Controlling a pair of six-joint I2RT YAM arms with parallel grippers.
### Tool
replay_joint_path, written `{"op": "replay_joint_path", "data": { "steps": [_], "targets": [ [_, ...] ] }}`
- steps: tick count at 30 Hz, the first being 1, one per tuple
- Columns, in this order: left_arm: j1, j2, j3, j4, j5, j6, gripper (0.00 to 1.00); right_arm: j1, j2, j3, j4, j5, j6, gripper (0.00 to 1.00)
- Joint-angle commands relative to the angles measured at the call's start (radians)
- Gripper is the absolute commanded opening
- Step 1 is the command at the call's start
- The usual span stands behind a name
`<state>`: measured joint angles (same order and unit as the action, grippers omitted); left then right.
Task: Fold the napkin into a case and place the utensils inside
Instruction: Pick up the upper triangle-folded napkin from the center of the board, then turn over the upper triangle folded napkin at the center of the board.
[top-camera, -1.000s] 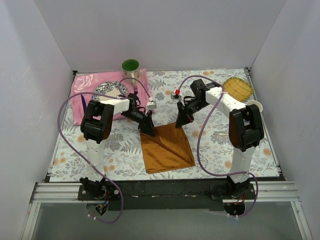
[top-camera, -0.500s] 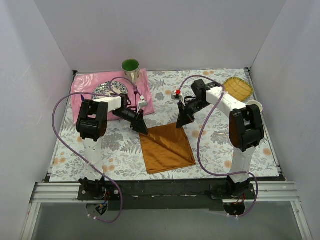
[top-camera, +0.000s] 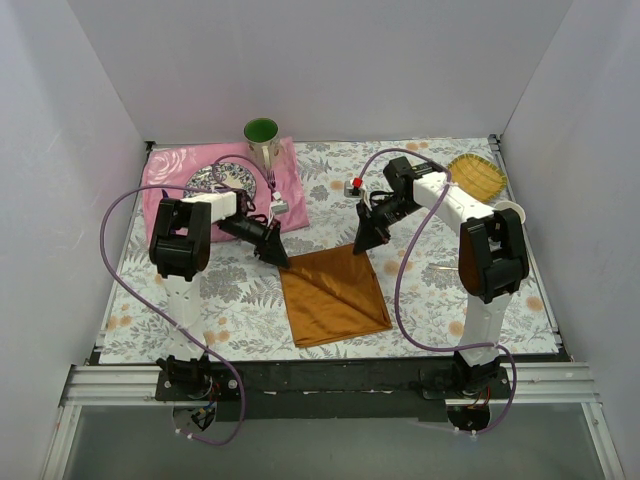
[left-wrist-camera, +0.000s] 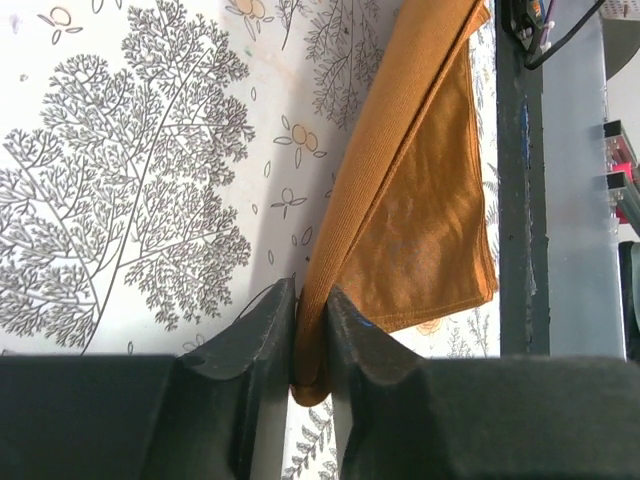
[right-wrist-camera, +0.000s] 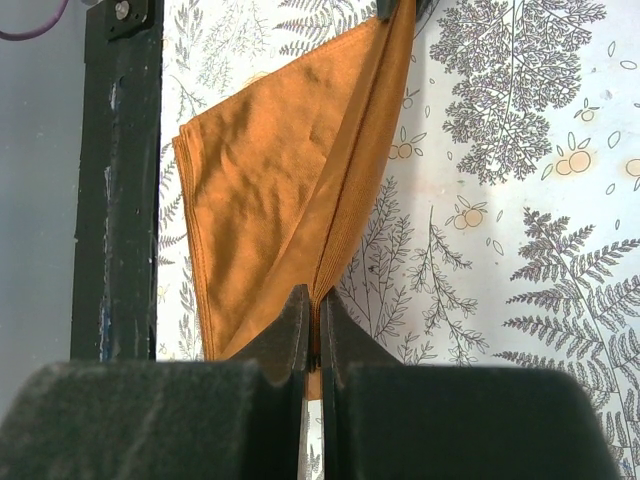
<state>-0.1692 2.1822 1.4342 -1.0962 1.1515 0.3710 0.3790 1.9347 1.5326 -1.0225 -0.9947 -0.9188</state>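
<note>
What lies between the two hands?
The far edge of the napkin, stretched from left hand to right hand, each pinching a corner. The top view shows it.

White links (top-camera: 455, 206), black joint housings (top-camera: 180, 246), looping purple cables (top-camera: 397, 288); left pincer (top-camera: 282, 261) and right pincer (top-camera: 361, 246) are matte black.

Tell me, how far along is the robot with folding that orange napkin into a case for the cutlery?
Early on. The napkin looks doubled over, with a crease across it. Right now the left gripper and right gripper each pinch a far corner. Left to do: fold it into a narrow pocket and slide the cutlery in; none is inside yet.
</note>
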Motion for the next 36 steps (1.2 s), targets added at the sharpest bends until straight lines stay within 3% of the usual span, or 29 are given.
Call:
{"op": "replay_joint_path", "data": {
  "steps": [1, 3, 9, 14, 18, 23, 26, 36],
  "targets": [
    [0.020, -0.015, 0.025, -0.002, 0.016, 0.006, 0.12, -0.011, -0.022, 0.037, -0.016, -0.015, -0.014, 0.01],
    [0.020, -0.035, 0.037, 0.015, 0.017, -0.045, 0.00, -0.011, -0.031, 0.040, -0.004, -0.001, 0.004, 0.01],
    [0.020, -0.166, 0.094, 0.140, -0.050, -0.219, 0.00, -0.035, -0.117, 0.024, 0.134, 0.086, 0.084, 0.01],
    [0.019, -0.288, 0.147, 0.315, -0.182, -0.475, 0.00, -0.081, -0.207, 0.009, 0.309, 0.157, 0.165, 0.01],
    [0.010, -0.328, 0.239, 0.367, -0.234, -0.553, 0.00, -0.133, -0.285, 0.009, 0.435, 0.218, 0.222, 0.01],
    [-0.018, -0.380, 0.262, 0.612, -0.340, -0.691, 0.00, -0.161, -0.359, -0.006, 0.585, 0.326, 0.225, 0.01],
    [-0.035, -0.362, 0.249, 0.786, -0.442, -0.733, 0.00, -0.170, -0.372, -0.043, 0.728, 0.414, 0.218, 0.01],
    [-0.075, -0.119, 0.420, 1.016, -0.653, -0.692, 0.00, -0.219, -0.289, -0.109, 1.145, 0.554, 0.104, 0.01]
  ]
}}
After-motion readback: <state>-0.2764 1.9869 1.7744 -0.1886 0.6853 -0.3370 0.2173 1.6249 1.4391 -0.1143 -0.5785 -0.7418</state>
